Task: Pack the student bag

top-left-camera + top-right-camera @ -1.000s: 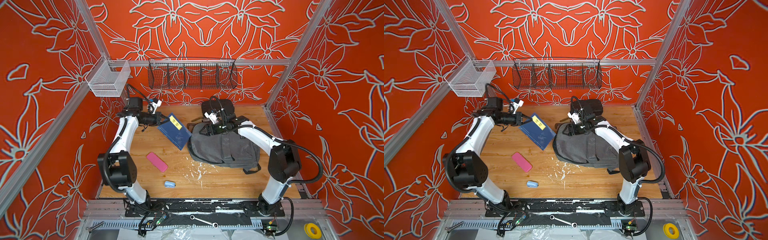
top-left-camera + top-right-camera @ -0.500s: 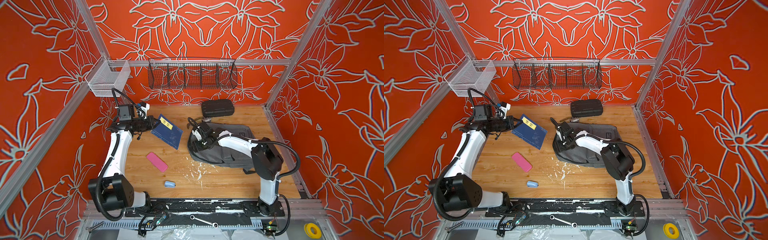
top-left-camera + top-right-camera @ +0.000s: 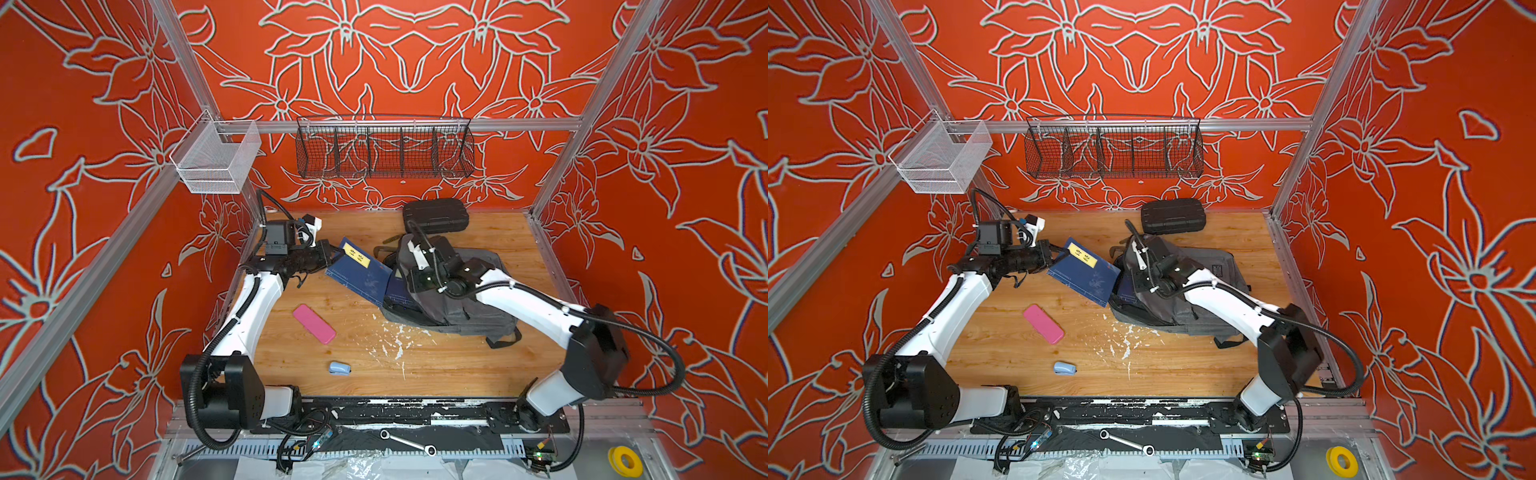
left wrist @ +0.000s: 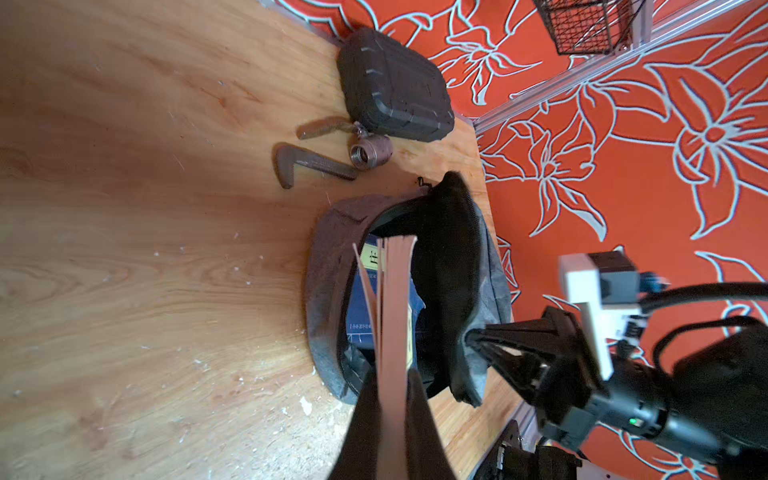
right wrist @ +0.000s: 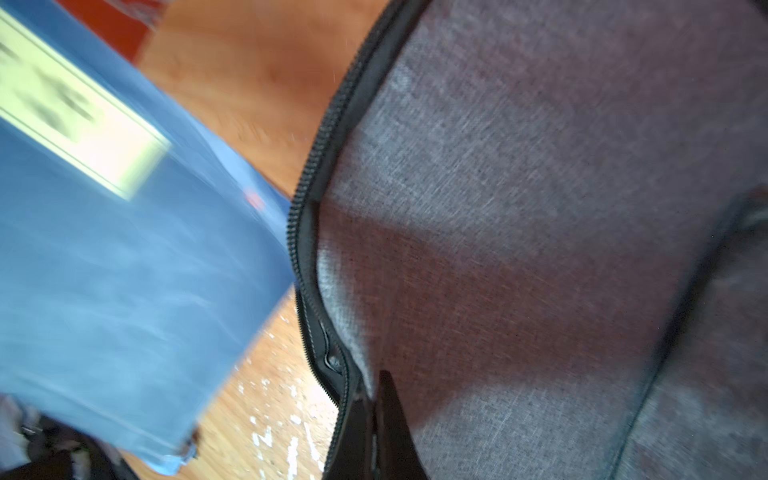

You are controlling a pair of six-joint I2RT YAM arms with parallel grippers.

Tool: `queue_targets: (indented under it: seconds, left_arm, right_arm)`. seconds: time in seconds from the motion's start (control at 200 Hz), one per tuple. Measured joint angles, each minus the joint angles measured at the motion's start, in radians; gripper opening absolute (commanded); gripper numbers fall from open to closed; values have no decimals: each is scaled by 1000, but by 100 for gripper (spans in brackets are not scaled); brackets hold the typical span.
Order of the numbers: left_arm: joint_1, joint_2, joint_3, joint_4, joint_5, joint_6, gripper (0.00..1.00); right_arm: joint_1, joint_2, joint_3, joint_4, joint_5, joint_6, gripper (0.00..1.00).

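Far left: clamps left gripper [image 3: 332, 259] tight on corner of tilted blue book [image 3: 359, 276], right end at open mouth of bag [image 3: 469, 307]. Centre-right on table [image 3: 457, 374], just near of black case [image 3: 435, 213]: pinches bag's raised zipper-edge flap with right gripper [image 4: 471, 334].
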Motion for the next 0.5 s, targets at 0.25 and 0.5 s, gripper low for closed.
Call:
queue_targets:
  seconds: [0.25,0.5]
  left_arm:
    - [-121,97,-89,207,-75,-174,0]
    - [-299,281,-63,412,-211,-241,0]
  right_arm:
    - [-28,-38,-50,70,-87,28,0]
    - [-28,-37,-50,92,-143,29,0]
